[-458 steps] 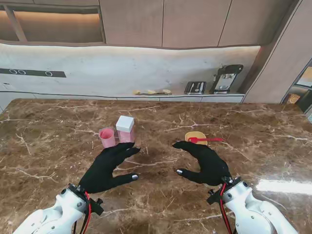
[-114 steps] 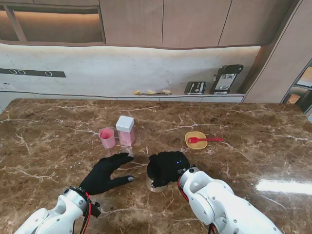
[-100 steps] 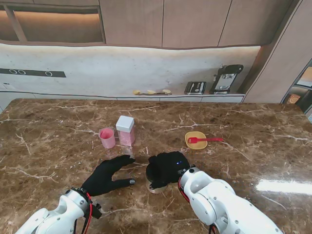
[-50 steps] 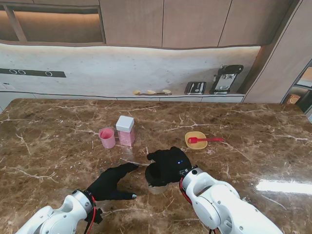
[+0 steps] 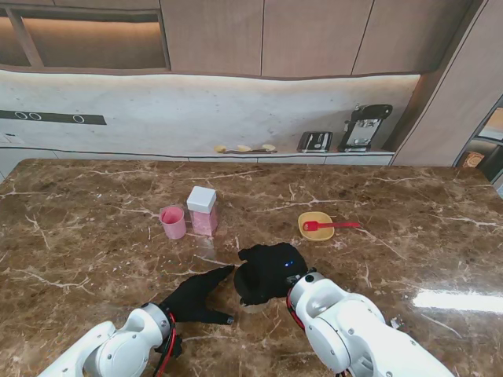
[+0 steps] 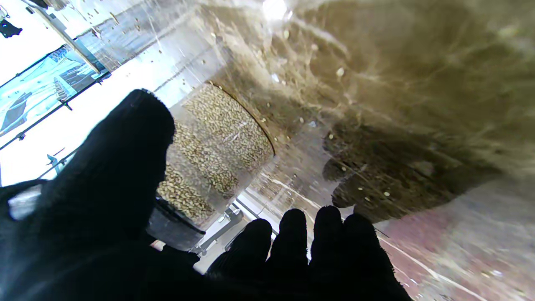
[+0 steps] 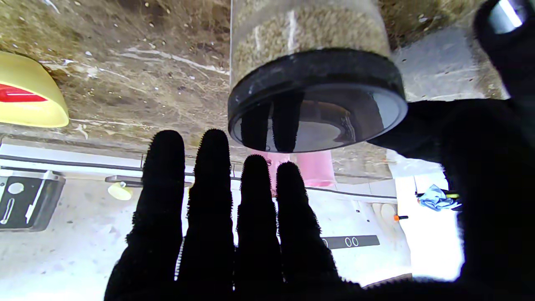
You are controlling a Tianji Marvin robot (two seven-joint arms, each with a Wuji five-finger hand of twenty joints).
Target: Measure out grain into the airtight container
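A clear grain-filled jar with a black lid [image 7: 311,79] stands just beyond the right hand [image 5: 266,271], whose fingers [image 7: 209,200] are spread, holding nothing; the left hand [image 5: 196,294] lies open beside it. No writing readable.

Brown marble table [image 5: 409,212], lit white backsplash [image 5: 196,110], wood cabinets [image 5: 314,35].

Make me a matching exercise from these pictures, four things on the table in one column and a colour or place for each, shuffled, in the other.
Things:
1. grain jar
2. spoon
3. cup
4. square container

Descriptions:
A. red, lying across the yellow dish
B. pink, open-topped, farthest to the left
C. clear with a black lid, between the left hand and the right hand
D. pink with a white lid, just right of the cup

Pairs: 1-C, 2-A, 3-B, 4-D
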